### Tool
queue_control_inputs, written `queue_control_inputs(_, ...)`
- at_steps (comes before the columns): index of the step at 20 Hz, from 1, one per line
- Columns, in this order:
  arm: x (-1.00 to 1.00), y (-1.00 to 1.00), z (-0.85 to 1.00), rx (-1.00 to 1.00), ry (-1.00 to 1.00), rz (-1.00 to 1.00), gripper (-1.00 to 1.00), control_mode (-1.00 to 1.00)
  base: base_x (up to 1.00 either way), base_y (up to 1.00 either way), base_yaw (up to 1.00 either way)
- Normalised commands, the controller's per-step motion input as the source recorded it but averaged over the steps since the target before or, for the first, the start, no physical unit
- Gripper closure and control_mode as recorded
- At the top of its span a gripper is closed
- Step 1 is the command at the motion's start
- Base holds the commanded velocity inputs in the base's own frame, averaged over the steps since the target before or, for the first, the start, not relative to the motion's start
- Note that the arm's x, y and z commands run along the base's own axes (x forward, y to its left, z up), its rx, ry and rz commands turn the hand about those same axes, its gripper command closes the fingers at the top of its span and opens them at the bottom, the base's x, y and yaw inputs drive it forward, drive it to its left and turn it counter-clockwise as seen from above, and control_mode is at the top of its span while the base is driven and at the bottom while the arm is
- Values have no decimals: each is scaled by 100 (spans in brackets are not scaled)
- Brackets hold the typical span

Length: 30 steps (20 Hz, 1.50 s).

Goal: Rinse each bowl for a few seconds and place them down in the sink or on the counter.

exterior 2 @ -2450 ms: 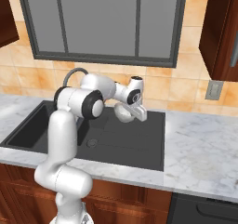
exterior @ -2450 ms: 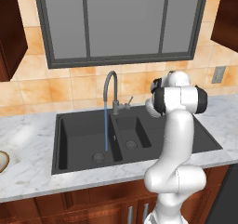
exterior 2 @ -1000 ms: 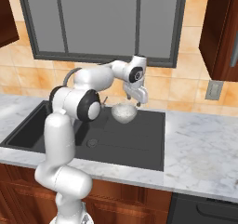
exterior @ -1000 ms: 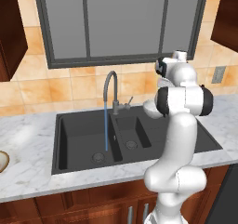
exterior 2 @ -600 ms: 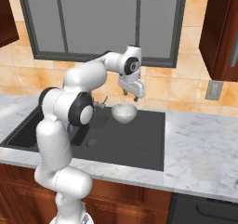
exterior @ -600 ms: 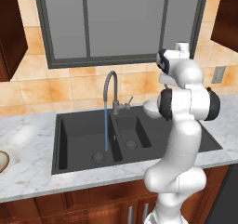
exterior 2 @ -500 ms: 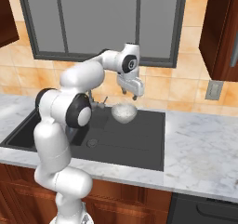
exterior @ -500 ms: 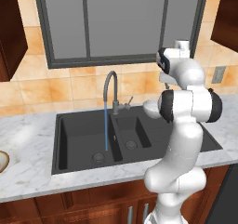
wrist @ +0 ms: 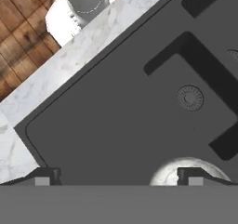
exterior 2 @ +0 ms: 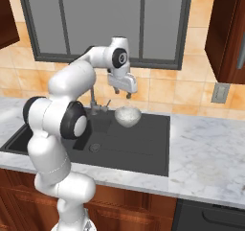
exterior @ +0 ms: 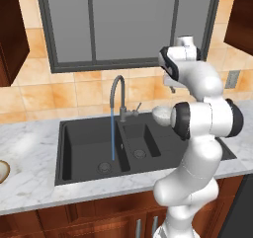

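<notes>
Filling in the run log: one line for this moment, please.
claw: open, raised above speckled bowl | speckled bowl: on sink drainboard, released | tap: running into big basin | tan-rimmed bowl: on counter, far left

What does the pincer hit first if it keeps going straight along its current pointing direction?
Probably the sink, on its flat drainboard floor. The open pincer points down there; the speckled bowl sits near one fingertip's line, so depth is uncertain.

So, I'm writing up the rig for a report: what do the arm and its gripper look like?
The arm is glossy white, built of rounded tube-like segments with dark grey discs at the joints. The gripper is a pale grey block at the wrist, ending in two small dark fingertips. No cables show, but a small logo does on a joint cap.
</notes>
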Motion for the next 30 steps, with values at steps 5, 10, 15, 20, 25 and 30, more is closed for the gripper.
queue_control_inputs(5,-34,31,19,0,11,16,-100,-100,0,0,0)
queue_control_inputs(10,-44,28,14,1,10,12,-100,-100,0,0,0)
queue_control_inputs(15,-51,-1,0,10,3,11,-100,-100,0,0,0)
queue_control_inputs(20,-14,30,6,4,6,6,-100,-100,0,0,0)
queue_control_inputs(25,-4,54,8,2,5,3,-100,-100,0,0,0)
queue_control_inputs(30,0,63,3,0,8,5,-100,-100,0,0,0)
